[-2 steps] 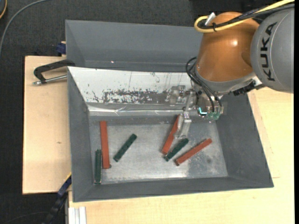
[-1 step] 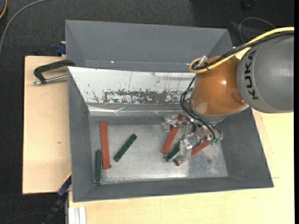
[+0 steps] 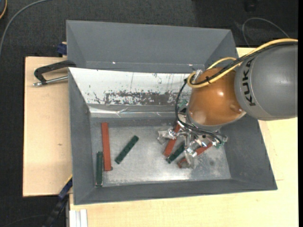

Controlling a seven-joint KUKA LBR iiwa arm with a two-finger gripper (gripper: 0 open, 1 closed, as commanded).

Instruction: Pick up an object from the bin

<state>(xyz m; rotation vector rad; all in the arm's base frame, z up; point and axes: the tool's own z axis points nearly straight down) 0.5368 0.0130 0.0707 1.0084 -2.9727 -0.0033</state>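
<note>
1. Dark carpet (image 3: 142,4) lies behind a pale tabletop (image 3: 180,214), which carries a grey metal bin (image 3: 147,44) with sloping walls and a scratched, speckled back wall.
2. A grey arm (image 3: 274,84) with an orange wrist cover (image 3: 213,103) reaches in from the right, low over the bin floor's right half.
3. Its jaws seem to sit among a small heap of red and dark green sticks (image 3: 176,151). Whether they are released, clenched or grasping one cannot be told.
4. Well apart at the left lie a red stick (image 3: 105,145), a dark green stick (image 3: 99,168) just beside it, and a tilted dark green stick (image 3: 126,149).
</note>
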